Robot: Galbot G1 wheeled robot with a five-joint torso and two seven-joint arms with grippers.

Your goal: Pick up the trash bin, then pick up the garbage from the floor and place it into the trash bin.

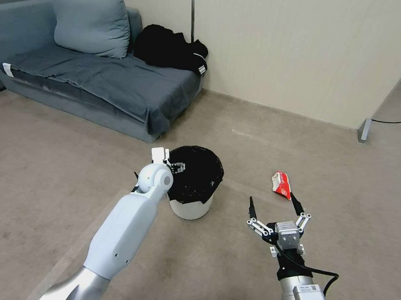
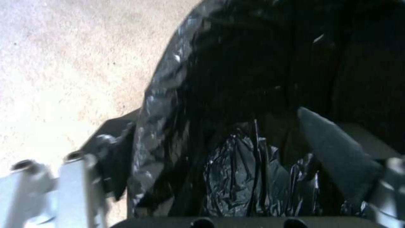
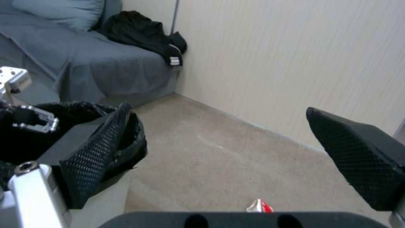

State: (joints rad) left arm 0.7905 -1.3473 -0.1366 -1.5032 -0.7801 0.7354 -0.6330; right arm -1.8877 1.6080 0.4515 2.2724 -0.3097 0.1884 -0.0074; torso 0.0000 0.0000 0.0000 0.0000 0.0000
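The trash bin (image 1: 189, 208) stands on the floor (image 1: 56, 169), white with a black liner (image 2: 253, 79) over its rim. My left gripper (image 1: 175, 166) is open at the bin's near-left rim, one finger (image 2: 112, 148) outside the liner and the other (image 2: 333, 148) inside. The garbage in view is a red-and-white wrapper (image 1: 282, 184) lying on the carpet to the bin's right. My right gripper (image 1: 274, 203) hangs open just short of the wrapper (image 3: 259, 205), with nothing between its fingers. The right wrist view shows the bin (image 3: 105, 202) beside that gripper (image 3: 236, 152).
A grey sofa (image 1: 100, 86) with a cushion (image 1: 90, 23) and black clothing (image 1: 170, 47) stands at the back left. A beige wall (image 1: 304, 52) runs behind. A wall end (image 1: 364, 130) and a black cable (image 1: 397, 122) are at the far right.
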